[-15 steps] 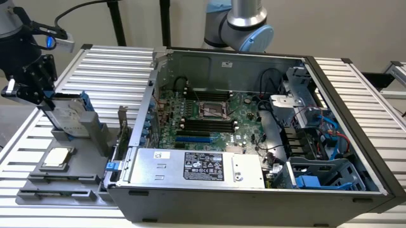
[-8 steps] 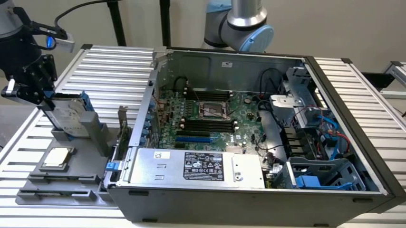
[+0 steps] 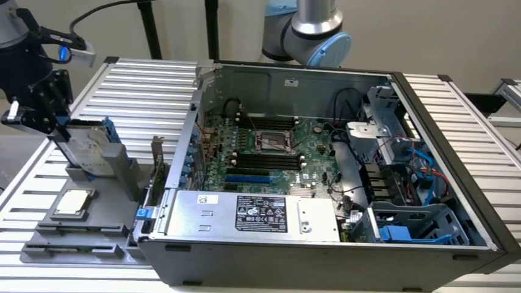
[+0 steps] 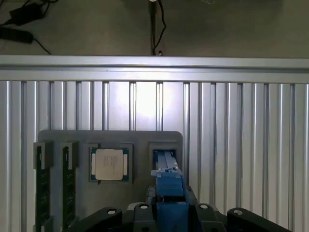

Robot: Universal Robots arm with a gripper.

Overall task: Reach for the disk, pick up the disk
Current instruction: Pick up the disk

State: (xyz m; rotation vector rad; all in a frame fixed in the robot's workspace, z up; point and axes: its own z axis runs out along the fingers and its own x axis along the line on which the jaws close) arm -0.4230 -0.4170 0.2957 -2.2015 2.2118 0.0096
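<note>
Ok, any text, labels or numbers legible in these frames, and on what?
None can be read.
Black label on the silver box: print too small.
Small white sticker beside it: blurred.
White sticker on the case's back wall: blurred.
Chip lid: markings too faint.
Disk: no print legible.

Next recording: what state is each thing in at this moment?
Disk: standing on edge in a slot of the gray holder.
Gripper: down over the disk's top edge.
Chip: lying flat in the holder's recess.
Computer case: on its side, side panel off, inside exposed.
</note>
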